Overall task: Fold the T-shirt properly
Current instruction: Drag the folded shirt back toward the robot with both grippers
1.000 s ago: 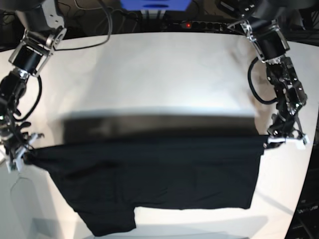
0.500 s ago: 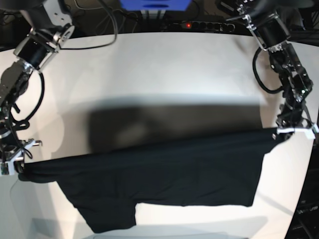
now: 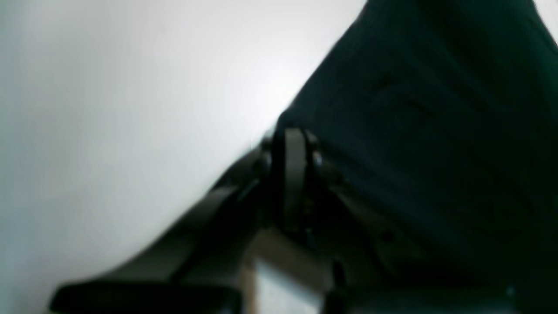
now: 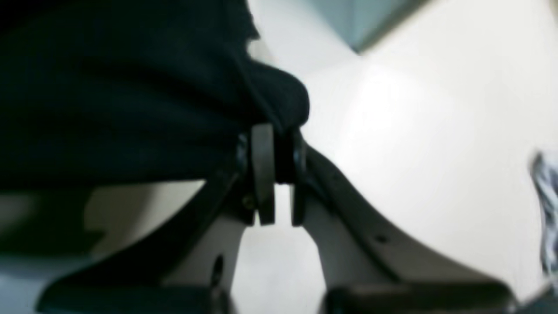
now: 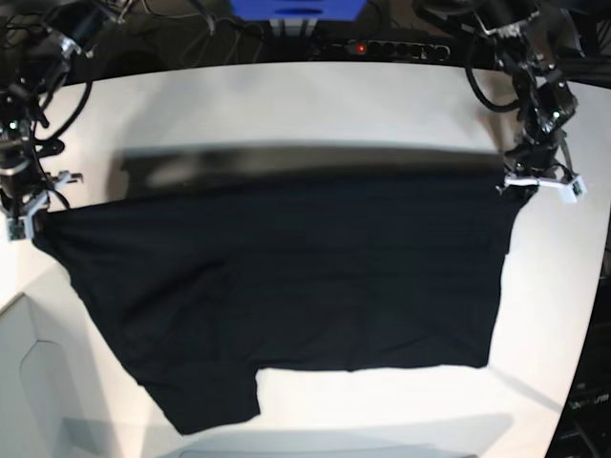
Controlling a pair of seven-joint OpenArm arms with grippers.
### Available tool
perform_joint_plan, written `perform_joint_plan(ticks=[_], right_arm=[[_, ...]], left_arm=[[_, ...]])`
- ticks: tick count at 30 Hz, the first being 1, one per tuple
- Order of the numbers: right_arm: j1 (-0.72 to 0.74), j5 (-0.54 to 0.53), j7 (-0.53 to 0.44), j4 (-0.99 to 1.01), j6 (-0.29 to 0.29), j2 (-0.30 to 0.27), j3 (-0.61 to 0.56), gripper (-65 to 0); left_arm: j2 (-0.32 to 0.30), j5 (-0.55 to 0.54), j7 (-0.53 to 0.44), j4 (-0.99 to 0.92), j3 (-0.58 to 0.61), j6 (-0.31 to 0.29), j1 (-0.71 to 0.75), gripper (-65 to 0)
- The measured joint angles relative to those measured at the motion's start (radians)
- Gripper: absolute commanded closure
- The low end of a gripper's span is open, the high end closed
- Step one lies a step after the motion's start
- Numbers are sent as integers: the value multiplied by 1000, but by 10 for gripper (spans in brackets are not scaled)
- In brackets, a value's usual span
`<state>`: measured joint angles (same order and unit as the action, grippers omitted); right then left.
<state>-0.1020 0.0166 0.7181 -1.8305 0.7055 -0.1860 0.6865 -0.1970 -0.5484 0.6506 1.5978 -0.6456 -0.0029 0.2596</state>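
Observation:
The black T-shirt (image 5: pixel 286 277) hangs stretched between my two grippers over the white table (image 5: pixel 286 114), its top edge taut and its lower part trailing toward the front edge, one sleeve at the lower left. My left gripper (image 5: pixel 516 183) is shut on the shirt's right top corner; the left wrist view shows its jaws (image 3: pixel 290 144) closed on the dark T-shirt (image 3: pixel 436 131). My right gripper (image 5: pixel 33 215) is shut on the left top corner, and in the right wrist view a bunch of T-shirt (image 4: pixel 130 109) sits pinched between its fingertips (image 4: pixel 274 144). No print shows.
A power strip (image 5: pixel 382 48) and cables lie along the table's far edge beside a blue object (image 5: pixel 296 10). A pale grey box stands at the table's front left corner. The shirt casts a shadow band (image 5: pixel 286 160) on the table behind it.
Both grippers have moved toward the back of the table with the shirt's top edge, spreading it wider and taller. The shadow on the table has shifted back.

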Motion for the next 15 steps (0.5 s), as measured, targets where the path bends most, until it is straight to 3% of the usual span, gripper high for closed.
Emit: perform_joint_plan(ticks=[4, 15], right_arm=[[-98, -14, -1, -40, -2, 6, -12, 0], [-322, -11, -8, -43, -2, 23, -5, 0]], left_arm=[[32, 13, 11, 64, -1, 8, 90, 0], [45, 11, -1, 92, -1, 7, 225, 0]])
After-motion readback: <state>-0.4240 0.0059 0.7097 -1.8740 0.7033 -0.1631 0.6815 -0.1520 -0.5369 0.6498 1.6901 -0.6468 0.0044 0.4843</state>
